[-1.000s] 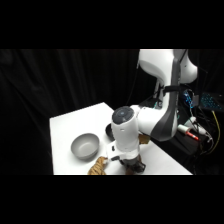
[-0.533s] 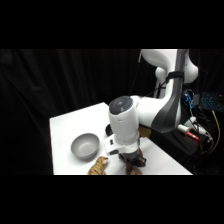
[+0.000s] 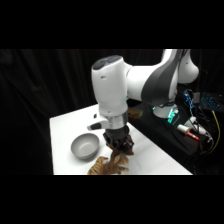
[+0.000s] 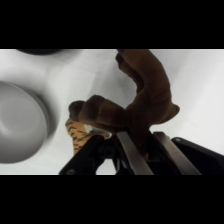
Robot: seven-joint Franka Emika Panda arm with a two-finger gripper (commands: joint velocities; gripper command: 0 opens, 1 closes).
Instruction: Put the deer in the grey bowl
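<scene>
Left of the gripper (image 3: pixel 119 150), just beside it, sits the grey bowl (image 3: pixel 83 147); the fingers clamp the deer (image 4: pixel 142 102).

In the side view the hand (image 3: pixel 119 146) covers part of the deer (image 3: pixel 119 159), and the picture's bottom cuts the tiger (image 3: pixel 101 167). In the wrist view the bowl (image 4: pixel 20 127) runs off the left edge, and the gripper hides much of the tiger (image 4: pixel 77 135).

White rounded arm (image 3: pixel 131 85), grey joint bands, black tool (image 3: pixel 119 144).
</scene>
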